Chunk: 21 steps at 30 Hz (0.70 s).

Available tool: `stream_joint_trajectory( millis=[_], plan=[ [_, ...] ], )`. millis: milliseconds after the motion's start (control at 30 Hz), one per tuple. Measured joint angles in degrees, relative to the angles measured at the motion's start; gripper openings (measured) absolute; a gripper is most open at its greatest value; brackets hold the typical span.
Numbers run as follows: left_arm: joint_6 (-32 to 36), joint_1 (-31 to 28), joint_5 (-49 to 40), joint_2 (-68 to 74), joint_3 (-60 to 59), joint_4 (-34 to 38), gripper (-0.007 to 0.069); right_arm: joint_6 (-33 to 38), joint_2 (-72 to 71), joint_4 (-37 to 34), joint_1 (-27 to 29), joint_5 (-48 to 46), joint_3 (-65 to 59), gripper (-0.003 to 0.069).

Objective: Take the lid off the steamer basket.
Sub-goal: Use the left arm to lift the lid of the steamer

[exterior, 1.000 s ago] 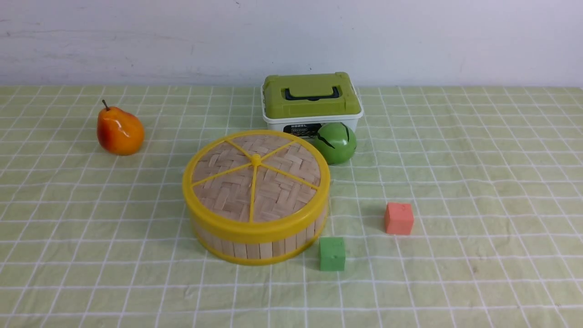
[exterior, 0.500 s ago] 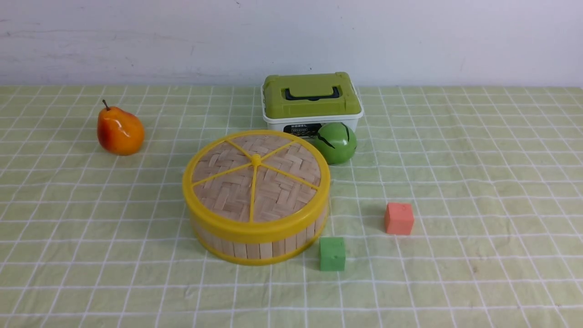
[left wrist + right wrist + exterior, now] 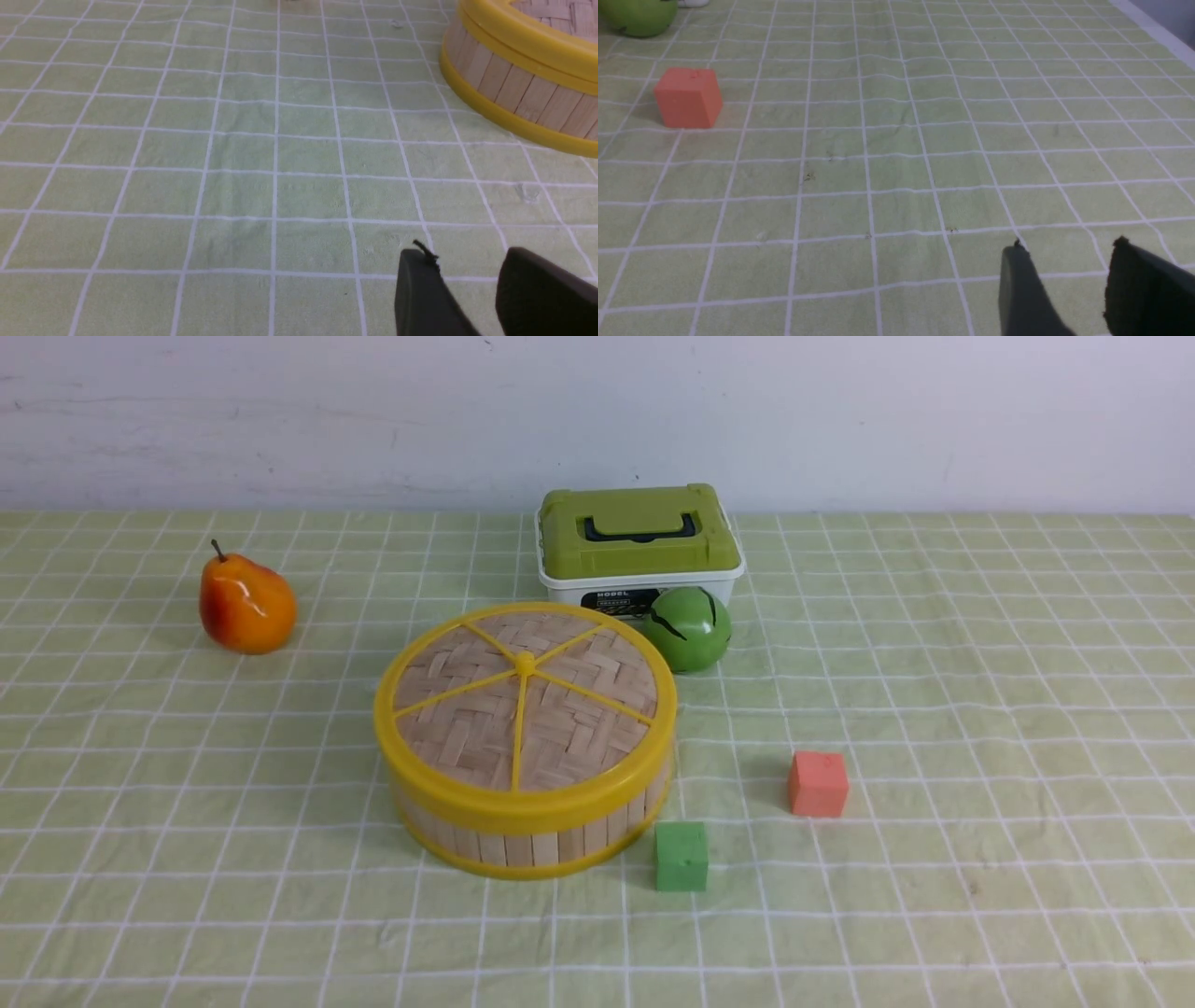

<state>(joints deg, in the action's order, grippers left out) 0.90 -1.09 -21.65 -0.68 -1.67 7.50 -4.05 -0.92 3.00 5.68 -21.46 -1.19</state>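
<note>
Worktop (image 3: 980,915): green checked cloth. Steamer basket (image 3: 532,848), left of centre in the front view, lid (image 3: 467,728) seated on top. Lid probably light, woven face slightly springy, plastic rim smooth and perhaps slippery; I'd pinch the central knob (image 3: 525,664) and lift straight. My left fingers (image 3: 462,280) and right fingers (image 3: 1069,275), lower right of their wrist views, stand parted, holding nothing.

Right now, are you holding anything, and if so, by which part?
Nothing is held: the left gripper and right gripper both stand open with nothing between their fingers.
</note>
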Motion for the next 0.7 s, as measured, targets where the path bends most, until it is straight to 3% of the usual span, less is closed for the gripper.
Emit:
stream_joint_trajectory(
  millis=[267,567,700],
  plan=[
    [0.0,0.0,12.85,0.0,-0.11,0.05,0.0238,0.0,0.0,0.0,0.0,0.0,0.0,0.0241],
    [1.26,0.0,46.12,0.0,-0.11,-0.02,0.0238,0.0,0.0,0.0,0.0,0.0,0.0,0.0241],
    [-0.23,0.0,54.31,0.0,-0.11,-0.02,0.0238,0.0,0.0,0.0,0.0,0.0,0.0,0.0241]
  ],
)
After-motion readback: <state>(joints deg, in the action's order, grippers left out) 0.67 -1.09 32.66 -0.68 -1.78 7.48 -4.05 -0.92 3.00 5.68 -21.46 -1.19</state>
